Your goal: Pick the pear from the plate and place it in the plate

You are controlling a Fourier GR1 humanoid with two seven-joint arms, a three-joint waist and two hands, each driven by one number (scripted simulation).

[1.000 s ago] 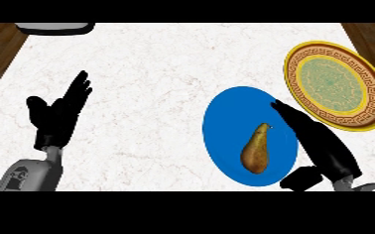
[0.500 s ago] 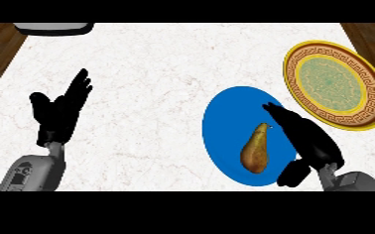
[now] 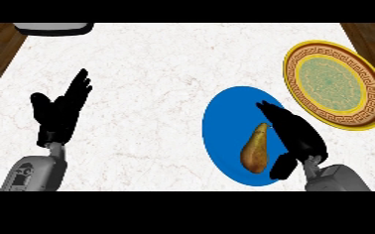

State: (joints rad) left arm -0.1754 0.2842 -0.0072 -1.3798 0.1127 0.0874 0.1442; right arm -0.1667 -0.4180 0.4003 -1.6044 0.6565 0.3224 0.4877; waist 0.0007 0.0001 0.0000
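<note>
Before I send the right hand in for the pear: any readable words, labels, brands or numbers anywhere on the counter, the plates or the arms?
None: no readable text shows in the head view.
Blue plate: plain, no marking.
Yellow plate: only a key-pattern border and a green ornament, no letters.
Pear: no sticker.
Left forearm: small dark marks on the grey casing, too small to read.
Right hand and left hand: plain black.

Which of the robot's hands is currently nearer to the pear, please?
The right hand: it sits just right of the pear, over the blue plate. The left hand rests open far across the counter, near the view's left edge.
</note>
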